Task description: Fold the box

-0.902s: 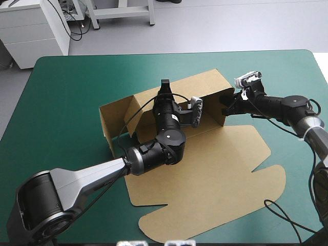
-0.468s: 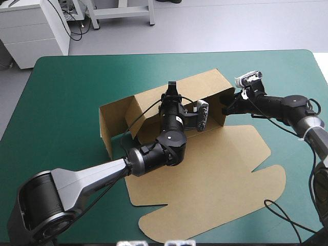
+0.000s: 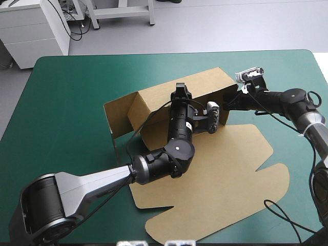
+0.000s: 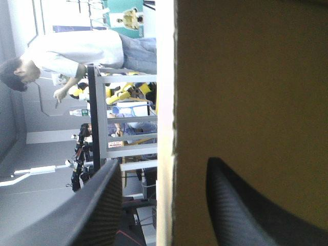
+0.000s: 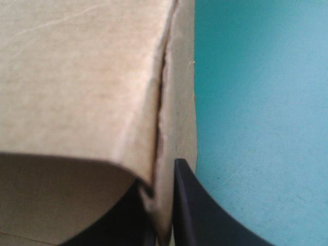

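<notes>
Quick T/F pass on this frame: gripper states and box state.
1. The right gripper is shut on the box. True.
2. The left gripper is shut. False: its fingers stand apart, with the edge of a raised wall between them.
3. The lid lies flat on the teal-green cover. True.
4. The whole sheet lies flat. False: walls stand raised on the far side.
</notes>
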